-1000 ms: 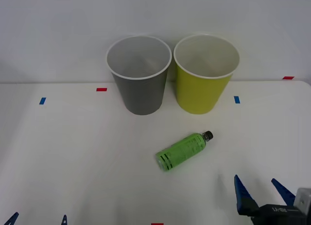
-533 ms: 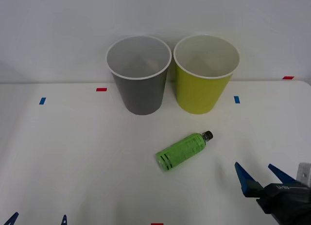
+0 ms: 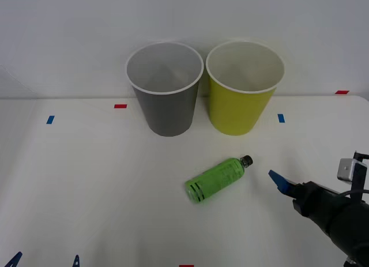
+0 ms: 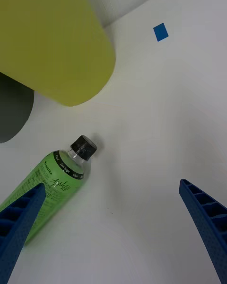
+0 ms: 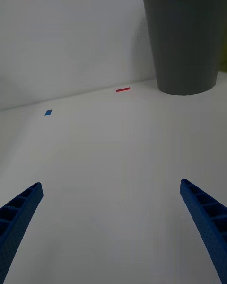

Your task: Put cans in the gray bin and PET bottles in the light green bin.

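Note:
A small clear PET bottle (image 3: 218,179) with a bright green label and black cap lies on its side on the white table, cap toward the right. In the right wrist view the bottle (image 4: 56,184) lies close ahead, beside one finger. My right gripper (image 3: 279,183) hovers open just right of the cap, fingers (image 4: 198,217) spread wide. Behind stand the gray bin (image 3: 165,88) and, to its right, the light green bin (image 3: 245,88), both upright. My left gripper (image 3: 44,261) is parked open at the table's front left, facing the gray bin (image 5: 189,42).
Red tape marks (image 3: 120,106) and blue tape marks (image 3: 281,118) dot the white table (image 3: 92,180). A plain wall rises right behind the bins. Open tabletop lies left of the bottle and in front of it.
My right gripper has moved up from the table's front edge toward the bottle's cap end and has turned. Bottle, bins and left arm have stayed put.

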Robot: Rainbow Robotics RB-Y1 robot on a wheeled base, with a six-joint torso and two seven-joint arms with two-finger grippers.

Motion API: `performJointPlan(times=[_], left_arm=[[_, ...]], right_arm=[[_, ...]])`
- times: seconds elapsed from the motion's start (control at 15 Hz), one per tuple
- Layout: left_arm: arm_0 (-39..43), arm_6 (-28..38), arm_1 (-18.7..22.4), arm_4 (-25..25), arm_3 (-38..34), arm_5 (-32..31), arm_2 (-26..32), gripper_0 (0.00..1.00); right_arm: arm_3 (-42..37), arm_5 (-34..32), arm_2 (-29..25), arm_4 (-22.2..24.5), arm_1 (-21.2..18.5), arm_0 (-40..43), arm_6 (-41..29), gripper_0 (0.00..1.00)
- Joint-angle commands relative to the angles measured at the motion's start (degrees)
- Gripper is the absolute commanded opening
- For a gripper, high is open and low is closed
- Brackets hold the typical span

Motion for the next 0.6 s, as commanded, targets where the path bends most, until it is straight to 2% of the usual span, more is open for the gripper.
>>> performJointPlan(times=[0.07, 0.2, 0.4, 0.6], left_arm=[[0.0, 0.0, 0.0, 0.0, 0.0, 0.0, 0.0, 1.0], [0.0, 0.0, 0.0, 0.0, 0.0, 0.0, 0.0, 1.0], [0.0, 0.0, 0.0, 0.0, 0.0, 0.0, 0.0, 1.0], [0.0, 0.0, 0.0, 0.0, 0.0, 0.0, 0.0, 1.0]], right_arm=[[-4.1, 15.9, 5.1, 12.5, -0.3, -8.3, -19.7, 0.98], [-4.1, 23.2, 5.9, 11.5, -0.1, -13.2, -26.0, 0.98], [-3.9, 34.8, 6.0, 6.8, -0.1, -21.2, -32.4, 0.97], [-1.0, 42.6, 6.8, 0.7, -0.5, -28.9, -37.9, 0.97]])
